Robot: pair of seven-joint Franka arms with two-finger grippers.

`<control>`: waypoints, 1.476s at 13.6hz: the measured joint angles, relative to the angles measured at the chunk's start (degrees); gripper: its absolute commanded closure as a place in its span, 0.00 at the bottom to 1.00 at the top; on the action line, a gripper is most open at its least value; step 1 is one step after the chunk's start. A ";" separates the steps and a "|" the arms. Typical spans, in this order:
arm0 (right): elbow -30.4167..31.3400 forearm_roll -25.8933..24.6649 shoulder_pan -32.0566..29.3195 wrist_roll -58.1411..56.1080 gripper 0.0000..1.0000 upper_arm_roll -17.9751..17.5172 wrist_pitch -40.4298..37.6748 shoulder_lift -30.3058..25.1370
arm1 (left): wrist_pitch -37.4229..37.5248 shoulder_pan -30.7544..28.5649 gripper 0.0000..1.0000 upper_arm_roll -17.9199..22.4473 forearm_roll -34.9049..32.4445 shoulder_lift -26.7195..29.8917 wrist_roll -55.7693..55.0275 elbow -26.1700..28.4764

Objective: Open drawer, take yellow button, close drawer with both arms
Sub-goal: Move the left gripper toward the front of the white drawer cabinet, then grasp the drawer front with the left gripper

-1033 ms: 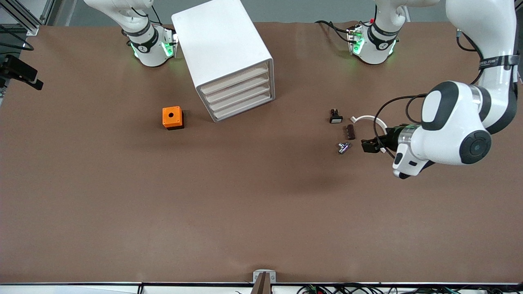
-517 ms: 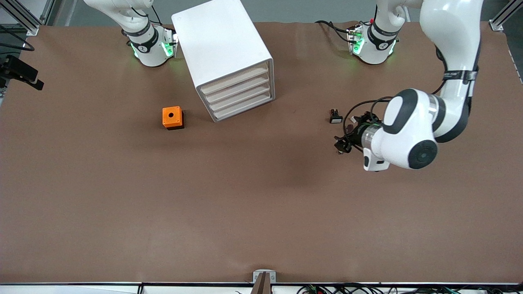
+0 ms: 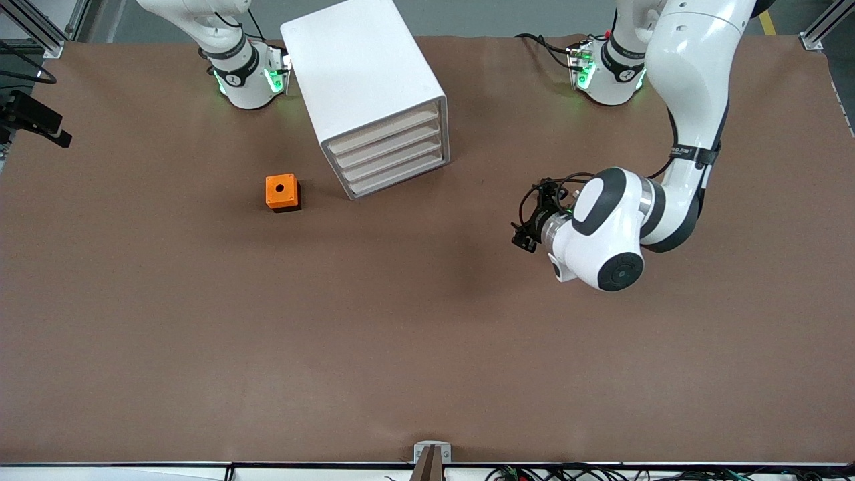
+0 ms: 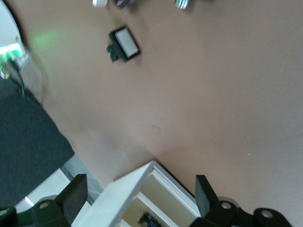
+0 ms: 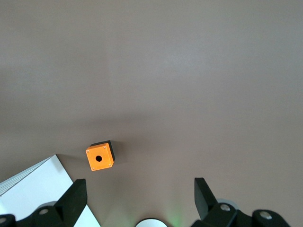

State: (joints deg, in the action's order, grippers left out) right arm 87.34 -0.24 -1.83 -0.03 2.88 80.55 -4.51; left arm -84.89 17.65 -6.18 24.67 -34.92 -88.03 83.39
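cabinet (image 3: 374, 93) near right arm's base, holed cube (image 3: 281, 192) beside it nearer the camera, left gripper (image 3: 526, 235) over bare table (image 3: 401, 347) toward left arm's end

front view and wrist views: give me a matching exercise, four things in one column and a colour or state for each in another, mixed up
Things:
1. cabinet
2. orange cube
3. left hand
4. small part

Descriptions:
A. black, fingers apart, over the table toward the left arm's end
B. white box with four cream fronts
C. has a round hole in its top, stands beside the cabinet toward the right arm's end
D. black body with a white face, lying on the table

Pairs: 1-B, 2-C, 3-A, 4-D

Not in the exercise: the right hand hangs open above the table, with the orange cube below it.
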 measured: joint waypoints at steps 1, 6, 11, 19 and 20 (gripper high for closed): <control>0.00 0.00 0.00 0.00 0.00 0.00 0.00 0.00 | 0.55 0.30 0.00 0.00 1.55 -0.39 -3.12 -0.64; 0.00 0.00 0.00 0.00 0.00 0.00 0.00 -0.01 | 0.86 1.00 0.00 -0.07 12.10 -3.59 -18.17 -2.71; 0.01 0.00 0.00 0.00 0.00 0.00 2.30 -0.01 | 1.10 1.24 0.00 -0.11 21.50 -6.11 -24.77 -3.37; -0.63 0.00 0.00 0.01 0.00 0.09 2.66 0.34 | 3.65 5.12 0.00 -0.38 29.30 -6.94 -31.85 -3.48; -0.54 -0.02 -0.01 0.01 0.00 0.12 2.67 1.01 | 3.91 5.84 0.01 -0.48 29.67 -7.09 -32.23 -3.49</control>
State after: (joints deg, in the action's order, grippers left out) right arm 86.81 -0.27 -1.83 -0.02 3.00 83.21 -3.50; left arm -80.98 23.49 -6.66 54.34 -42.00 -120.26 79.91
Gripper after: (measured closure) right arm 0.000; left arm 0.000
